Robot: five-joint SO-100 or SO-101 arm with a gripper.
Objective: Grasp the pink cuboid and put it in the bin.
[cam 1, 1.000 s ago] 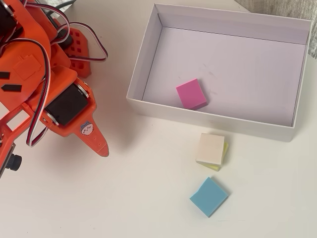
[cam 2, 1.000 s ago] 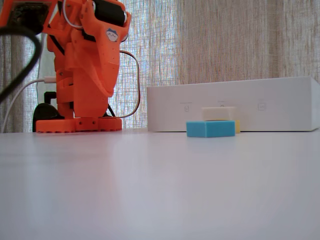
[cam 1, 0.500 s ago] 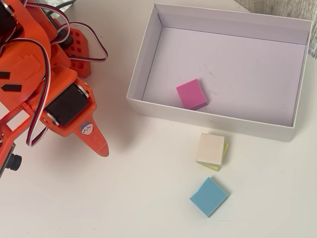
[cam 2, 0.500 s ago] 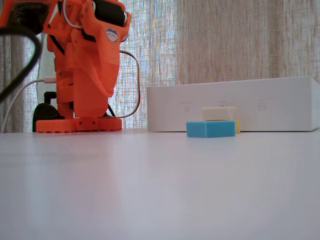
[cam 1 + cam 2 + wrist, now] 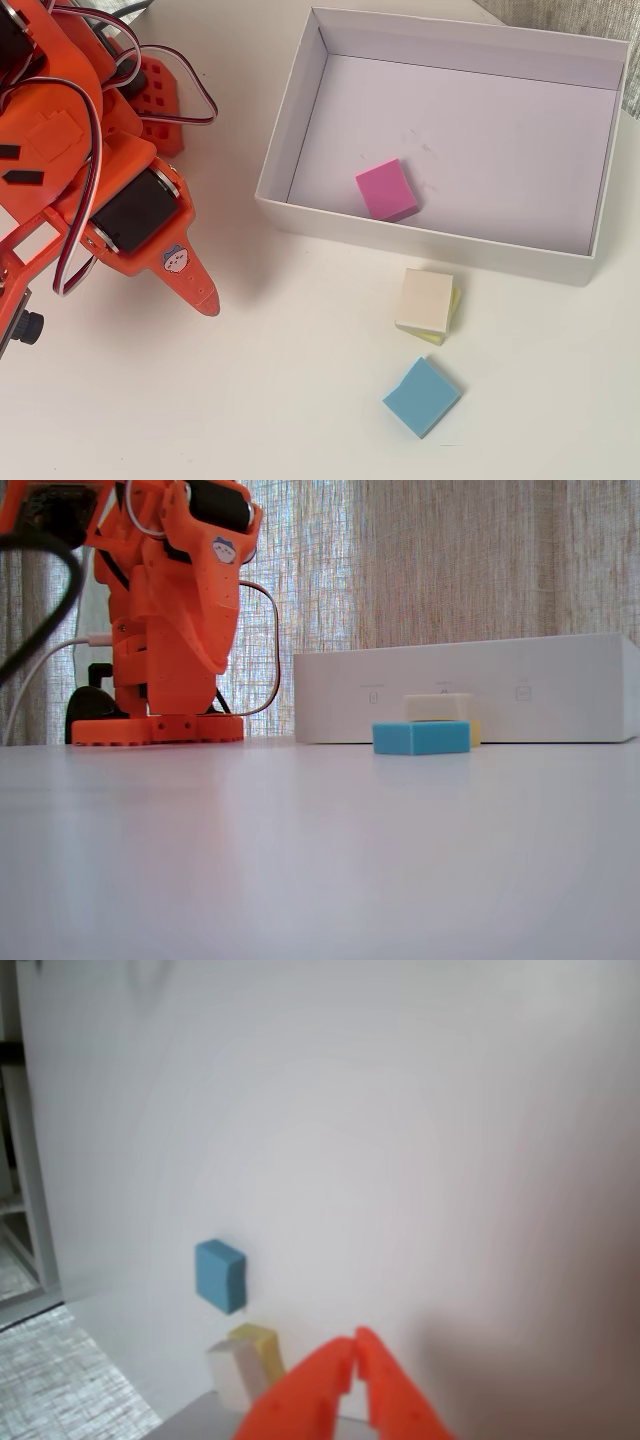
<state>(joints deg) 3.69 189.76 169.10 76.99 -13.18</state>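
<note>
- Nearest, the light blue block (image 5: pixel 422 396) is seen well short of the bin (image 5: pixel 290 120), flat and square-edged, with a matte foam look.
- Between it and the bin's near wall, the cream block (image 5: pixel 425 300) is set on a yellow layer, close to the wall; whether the wall is touched cannot be told.
- To the left of the bin in the overhead view, the gripper (image 5: pixel 354 1352) is held empty, its orange plastic fingertips brought together to a point.
- Inside the bin, just beyond the near wall, the pink cuboid (image 5: pixel 386 189) is found lying flat on the pale floor; the task is judged complete.
- The cuboid is judged light, soft and slightly compressible; grip would best be taken across two opposite side faces.
- The bin is smooth white cardboard, low-walled and rectangular.
</note>
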